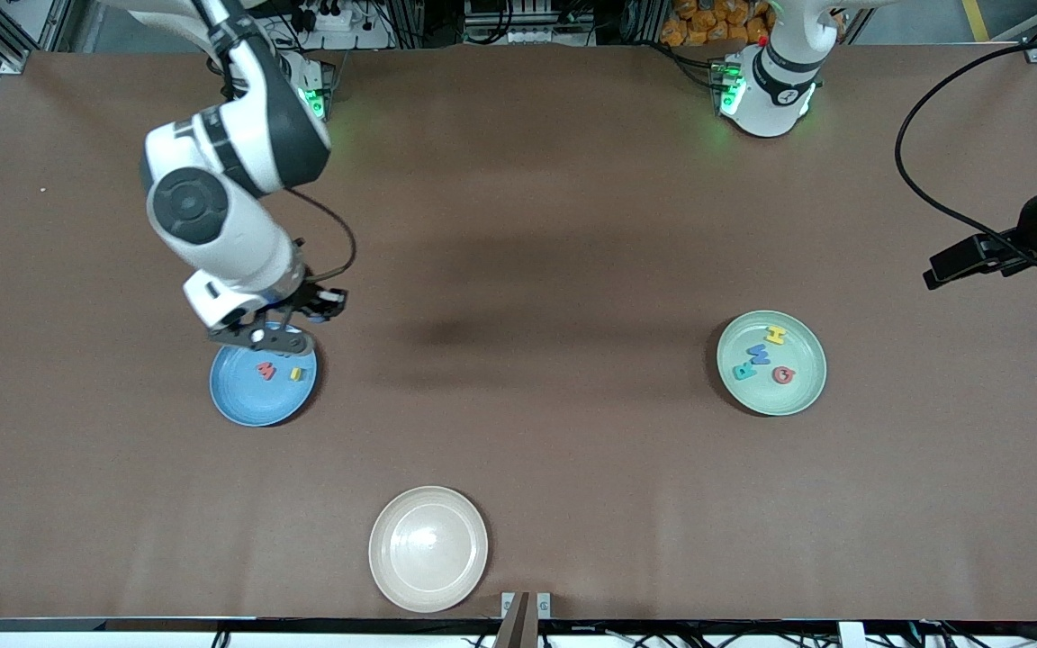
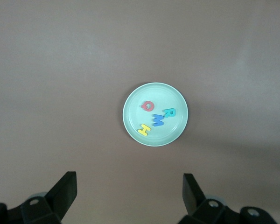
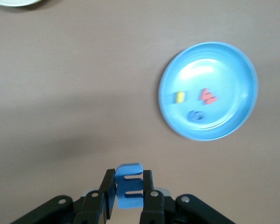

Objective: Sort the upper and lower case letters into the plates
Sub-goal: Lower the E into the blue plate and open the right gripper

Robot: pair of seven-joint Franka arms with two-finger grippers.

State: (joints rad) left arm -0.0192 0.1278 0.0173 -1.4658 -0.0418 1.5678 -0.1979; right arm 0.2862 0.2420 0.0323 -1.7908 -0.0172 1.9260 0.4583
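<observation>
Presently the right gripper, clamped on the blue m, hangs in the air beside the blue plate, while the left gripper waits wide open above the bench.

The right arm reaches down from its base, elbow bent high, wrist turned downward. The right gripper hangs in the air with its fingers clamped together on a small blue letter m — it sits squarely between the pads. The left arm waits; the left gripper has its fingers spread wide — nothing between them.
</observation>
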